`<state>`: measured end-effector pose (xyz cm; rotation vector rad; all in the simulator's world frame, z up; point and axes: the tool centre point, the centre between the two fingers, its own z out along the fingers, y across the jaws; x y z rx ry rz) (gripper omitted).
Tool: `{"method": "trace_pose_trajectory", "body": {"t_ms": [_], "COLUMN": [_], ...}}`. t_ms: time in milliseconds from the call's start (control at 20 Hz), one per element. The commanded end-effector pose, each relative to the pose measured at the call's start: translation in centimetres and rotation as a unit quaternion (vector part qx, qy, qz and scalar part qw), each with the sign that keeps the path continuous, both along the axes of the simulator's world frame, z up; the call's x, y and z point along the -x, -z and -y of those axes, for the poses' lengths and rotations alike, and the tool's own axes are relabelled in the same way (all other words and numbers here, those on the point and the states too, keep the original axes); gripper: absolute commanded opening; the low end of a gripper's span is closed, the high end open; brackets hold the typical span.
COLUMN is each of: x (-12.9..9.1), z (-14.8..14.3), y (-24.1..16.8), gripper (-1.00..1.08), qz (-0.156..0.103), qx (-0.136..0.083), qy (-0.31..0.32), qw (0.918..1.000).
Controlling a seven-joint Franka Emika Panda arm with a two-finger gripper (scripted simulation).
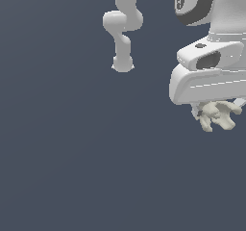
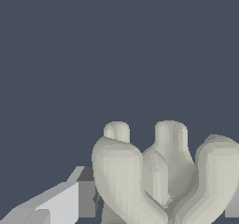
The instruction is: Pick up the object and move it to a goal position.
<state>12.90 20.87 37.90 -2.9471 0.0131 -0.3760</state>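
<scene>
The object is a small pale cream lump with several stubby prongs. It hangs just under the white hand of my gripper at the exterior view's right edge. The hand hides most of the fingers there. In the wrist view the object fills the space between the fingers, prongs pointing away from the camera. One finger presses its one side, and a sliver of the other finger shows against the opposite side. The gripper is shut on the object.
My arm's white links and base stand farther back, near the top middle of the exterior view. A plain dark blue-grey surface fills everything else. No goal marker shows.
</scene>
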Motion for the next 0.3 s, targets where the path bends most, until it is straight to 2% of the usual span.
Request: {"method": "trace_pose_trajectory", "body": {"t_ms": [0, 250], "x": [0.03, 0.02], "z": [-0.40, -0.55], "y": [-0.87, -1.11], "gripper": [-1.00, -1.00], "qz": [0.003, 0.004], "qx": [-0.001, -0.002], "qy": [-0.008, -0.010], "qw": [1.0000, 0.9999]}}
